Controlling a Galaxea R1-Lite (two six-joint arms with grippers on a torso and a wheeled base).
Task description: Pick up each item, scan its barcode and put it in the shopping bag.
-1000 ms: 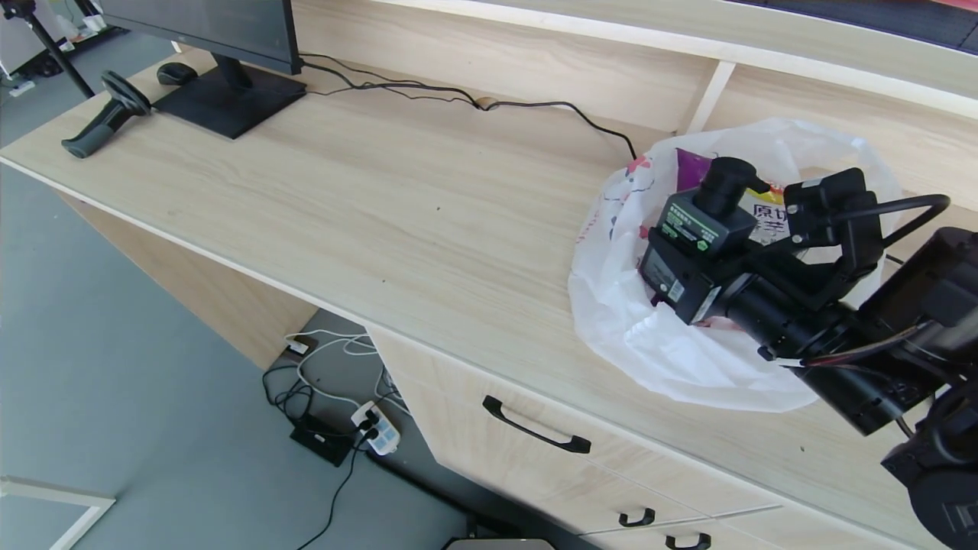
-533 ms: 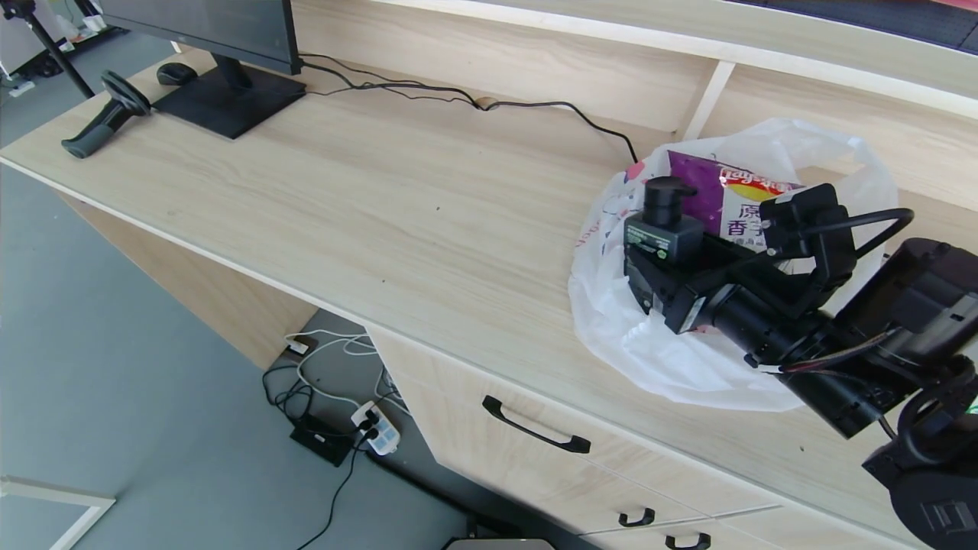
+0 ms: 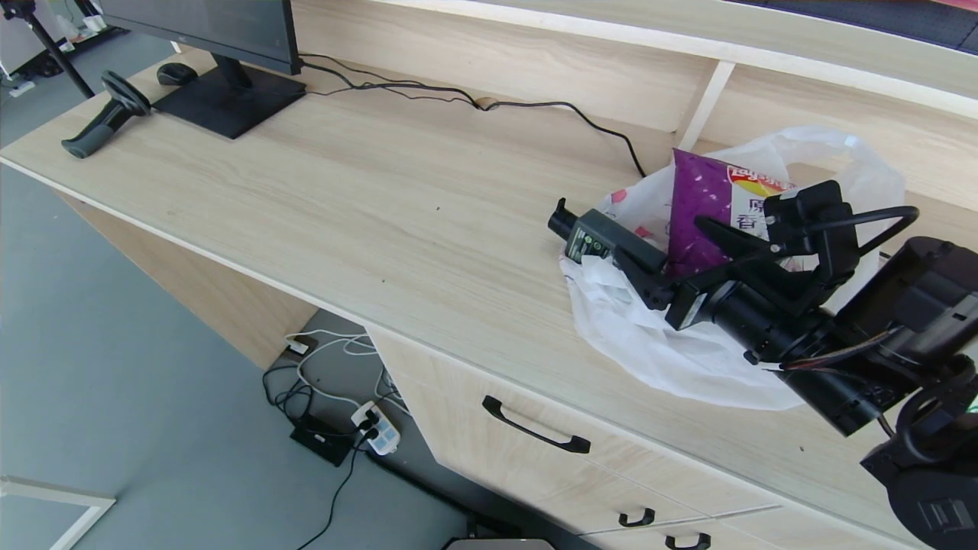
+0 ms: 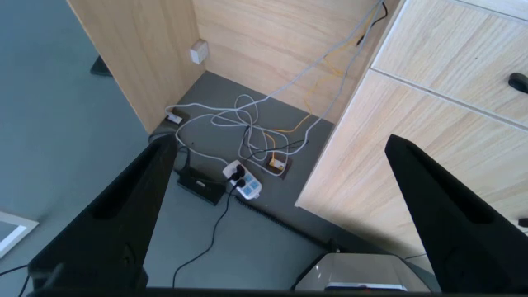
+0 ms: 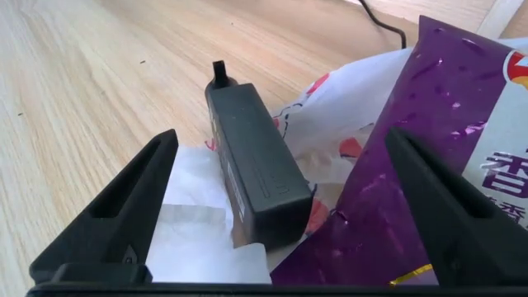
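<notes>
Right pincer [image 3: 661, 243] is seen spread wide and empty, its fingers set to either side of the black pump bottle [image 3: 603, 241], which is no longer gripped. A second ago the bottle was held upright over the shopping bag [image 3: 672, 359]. Now it is laid on its side across the bag's rim on the side facing the middle of the desk [image 3: 344, 198], with its pump end poking out over the bare wood and its base resting on crumpled plastic. The purple snack pack [image 3: 699, 206], half hidden earlier behind the bottle, is now shown standing in the bag. The release is judged done but the drop only half made: the bottle seems lodged on the rim rather than down inside, and it could be rolled out if the plastic is dragged by the arm. Left pincer [image 4: 280, 148] is held spread and empty below desk level, over the floor before the drawer fronts. Room is tight behind the bag, where the back panel [image 3: 611, 76] rises and a cable [image 3: 535, 105] is run, and the front edge lies near the bag. Wide bare wood is left open toward the scanner [image 3: 99, 126] at the far left corner.
</notes>
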